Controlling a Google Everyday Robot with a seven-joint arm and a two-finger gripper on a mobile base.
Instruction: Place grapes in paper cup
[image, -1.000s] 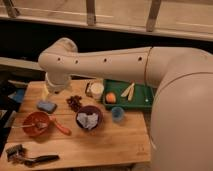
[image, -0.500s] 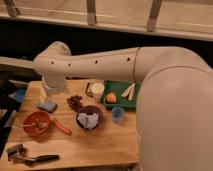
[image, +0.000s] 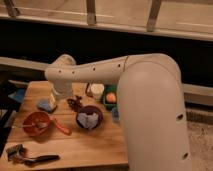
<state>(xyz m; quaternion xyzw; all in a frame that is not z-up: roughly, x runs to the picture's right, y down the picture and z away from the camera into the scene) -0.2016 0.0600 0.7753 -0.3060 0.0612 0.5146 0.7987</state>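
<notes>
The grapes (image: 75, 103), a small dark reddish-purple bunch, lie on the wooden table (image: 95, 147) near its back middle. The paper cup (image: 96, 91), short and white, stands upright just right of and behind them, partly behind my arm. My big white arm reaches across from the right, and its wrist points down at the table. The gripper (image: 56, 98) hangs below the wrist, just left of the grapes and above a blue sponge (image: 45, 105). It is apart from the cup.
A dark purple bowl (image: 90, 118) holding something white stands in front of the grapes. An orange bowl (image: 36, 123) with an orange spoon (image: 61, 127) stands at the left. An orange fruit (image: 111, 97) lies on a green tray (image: 107, 103). A blue cup (image: 116, 114) and a black-handled brush (image: 30, 156) are also there.
My arm has swung further across the view and now covers most of the green tray and part of the blue cup. The wrist sits lower, nearer the grapes.
</notes>
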